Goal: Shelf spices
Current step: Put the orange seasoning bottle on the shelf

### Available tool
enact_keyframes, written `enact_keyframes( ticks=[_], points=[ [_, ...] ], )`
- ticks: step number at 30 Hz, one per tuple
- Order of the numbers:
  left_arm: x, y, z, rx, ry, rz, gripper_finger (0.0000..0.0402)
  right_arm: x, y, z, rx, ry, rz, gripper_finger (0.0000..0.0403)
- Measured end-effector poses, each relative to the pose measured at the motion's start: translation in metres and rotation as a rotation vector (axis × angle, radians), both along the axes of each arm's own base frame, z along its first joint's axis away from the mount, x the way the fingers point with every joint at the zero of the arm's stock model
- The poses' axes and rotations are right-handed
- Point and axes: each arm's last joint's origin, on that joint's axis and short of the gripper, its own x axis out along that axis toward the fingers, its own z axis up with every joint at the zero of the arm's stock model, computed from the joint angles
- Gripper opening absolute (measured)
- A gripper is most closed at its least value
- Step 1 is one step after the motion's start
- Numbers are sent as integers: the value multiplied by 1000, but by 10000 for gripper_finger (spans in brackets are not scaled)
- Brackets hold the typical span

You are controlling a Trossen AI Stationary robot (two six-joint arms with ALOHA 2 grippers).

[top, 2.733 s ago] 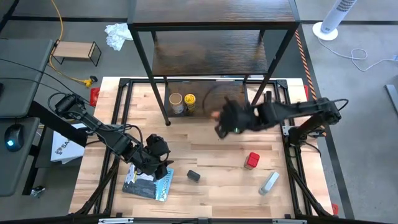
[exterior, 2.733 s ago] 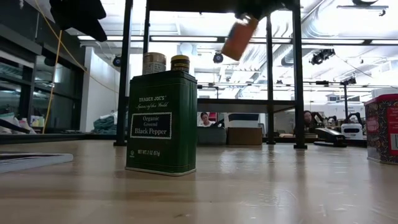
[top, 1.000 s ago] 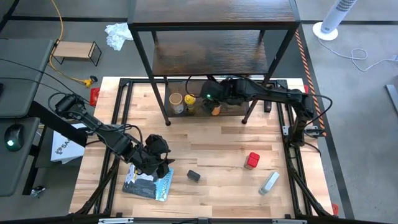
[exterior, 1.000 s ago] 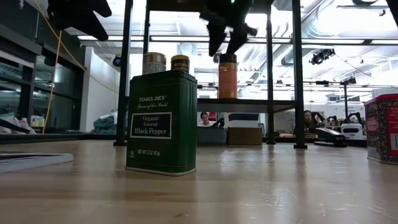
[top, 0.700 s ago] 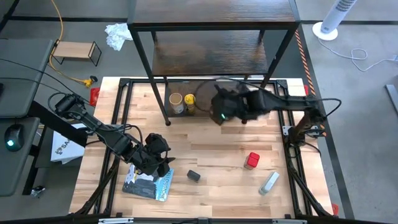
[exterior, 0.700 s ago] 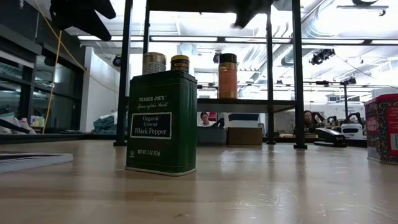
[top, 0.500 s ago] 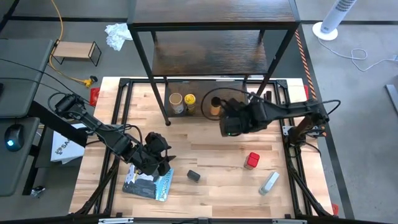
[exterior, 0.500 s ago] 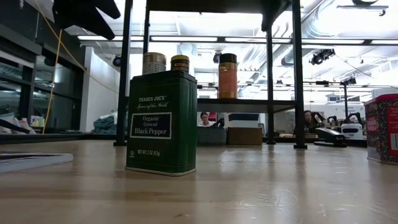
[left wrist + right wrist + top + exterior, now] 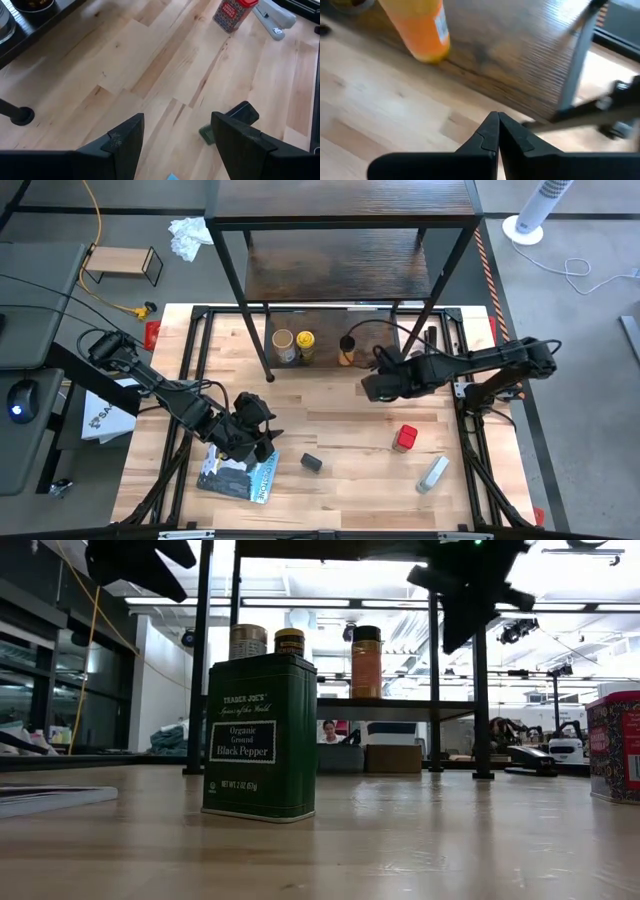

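Observation:
The tan-lidded jar point(image 9: 283, 345), the yellow-lidded jar point(image 9: 305, 343) and the brown jar point(image 9: 346, 356) stand upright on the lowest board point(image 9: 375, 340) of the dark shelf. The red container point(image 9: 404, 438) and the small black tin point(image 9: 311, 463) stand on the table. My right gripper point(image 9: 368, 387) is shut and empty, just off the shelf's near edge, with the brown jar point(image 9: 422, 30) ahead of it. My left gripper point(image 9: 175, 135) is open and empty above the table's near left, and the black tin point(image 9: 230, 120) is close in front of it.
A flat blue-grey packet point(image 9: 238, 477) lies under my left gripper. A grey-white stapler point(image 9: 432, 474) lies near the front right. The shelf's black legs point(image 9: 268, 375) stand on the table's far half. Bare wood lies between the shelf and the red container.
My right gripper has drawn back from the brown jar on the shelf's lowest board, toward the table's near edge and a little to the right. The jar stays upright where it was set. My left arm has kept still.

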Motion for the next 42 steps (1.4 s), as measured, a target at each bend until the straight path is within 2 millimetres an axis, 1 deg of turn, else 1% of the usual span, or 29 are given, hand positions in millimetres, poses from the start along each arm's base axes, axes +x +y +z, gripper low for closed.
enact_keyframes(
  ticks=[3,6,8,15,23,29,34,36,39,42],
  points=[
    [0,0,0,1,-1,1,225,7,-5,-6,-11,-88,-7,0],
    [0,0,0,-4,-6,2,225,20,-8,-10,-33,-158,5,0],
    [1,-1,1,-10,-18,2,225,25,-11,-13,-52,-176,-10,0],
    [2,-2,2,-38,-40,16,225,34,-18,-22,-96,-202,-85,0],
    [1,-5,3,-62,-52,22,225,63,-21,-28,-96,-327,-11,0],
    [0,-6,2,-79,-57,32,225,73,-31,-32,-109,-358,-16,0],
    [0,-7,3,-80,-57,29,225,83,-36,-27,-99,-400,97,0],
    [0,-7,2,-80,-57,29,225,85,-35,-25,-97,-394,150,0],
    [0,-7,2,-80,-57,29,225,82,-27,-20,-78,-351,217,0],
    [-1,-7,2,-77,-58,32,225,72,-15,-16,-72,-251,271,0]
  ],
)
